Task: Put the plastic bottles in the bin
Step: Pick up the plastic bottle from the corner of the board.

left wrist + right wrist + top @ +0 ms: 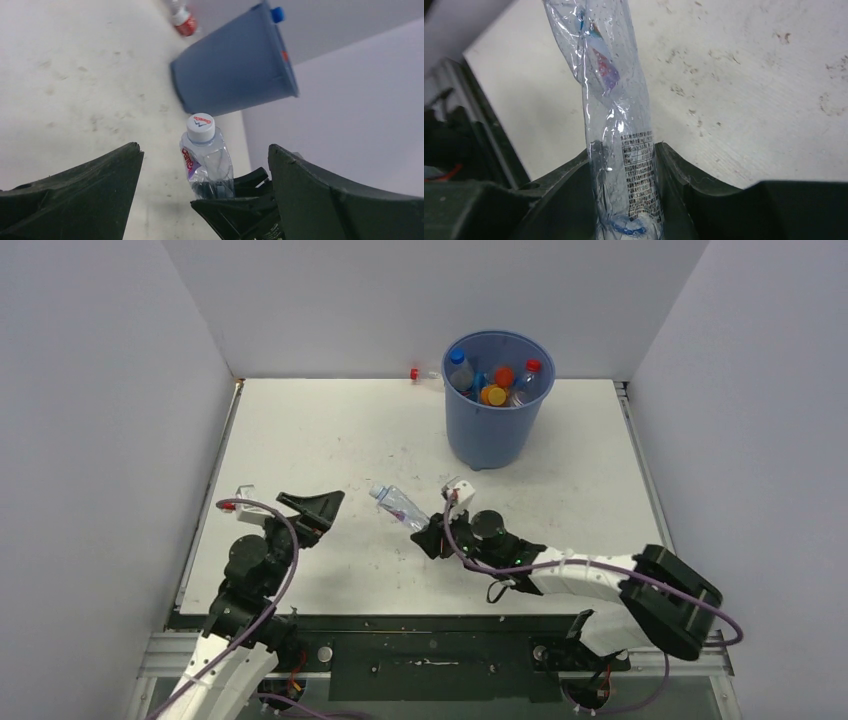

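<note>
My right gripper (430, 536) is shut on a crushed clear bottle (398, 506) with a white cap, held near the table's middle, cap pointing far left. The right wrist view shows the bottle (616, 105) squeezed between both fingers (696, 185). My left gripper (312, 508) is open and empty at the near left; in its wrist view the held bottle (206, 157) shows ahead between its fingers (85, 195). The blue bin (495, 400) stands at the far centre-right with several bottles (495, 380) inside. It also shows in the left wrist view (232, 65).
A red-capped bottle (422, 374) lies against the back wall just left of the bin; it shows in the left wrist view (182, 19). White walls enclose the table (330, 440) on three sides.
</note>
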### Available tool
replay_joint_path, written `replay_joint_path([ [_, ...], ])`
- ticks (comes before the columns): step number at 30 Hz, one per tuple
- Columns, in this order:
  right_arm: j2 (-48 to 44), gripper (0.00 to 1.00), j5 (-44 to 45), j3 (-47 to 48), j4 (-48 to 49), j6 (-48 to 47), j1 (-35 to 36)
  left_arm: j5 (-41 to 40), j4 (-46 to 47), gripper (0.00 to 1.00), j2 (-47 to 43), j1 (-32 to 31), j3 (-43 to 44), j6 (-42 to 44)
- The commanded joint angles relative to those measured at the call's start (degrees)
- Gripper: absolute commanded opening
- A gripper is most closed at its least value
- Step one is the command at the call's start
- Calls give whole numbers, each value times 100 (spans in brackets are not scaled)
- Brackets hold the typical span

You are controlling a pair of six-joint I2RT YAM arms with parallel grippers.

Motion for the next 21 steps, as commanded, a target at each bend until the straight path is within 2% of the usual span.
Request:
replay_joint_path([
  [1, -1088, 5, 177, -620, 1926, 1329, 170, 1712, 3929, 96, 537, -24, -525, 512],
  [4, -1578, 5, 353, -973, 2707, 1828, 192, 2728, 4797, 96, 1483, -134, -283, 700],
  [6, -1731, 5, 472, -1183, 3310, 2093, 213, 3048, 5397, 96, 1938, -381, -184, 894],
  [10, -1739, 5, 545, -1403, 4328, 2439, 268, 2767, 5971, 96, 2336, -1267, -49, 1603],
  [15, -1493, 5, 323, -1475, 5062, 2751, 324, 2439, 5695, 96, 2771, -2289, 437, 2714],
  [19, -1405, 5, 124, -1415, 5193, 2749, 429, 2214, 5732, 99, 3144, -2464, 623, 2950],
  [21, -1433, 5, -14, -1361, 5110, 2677, 452, 2187, 5797, 92, 3282, -2472, 678, 2970],
])
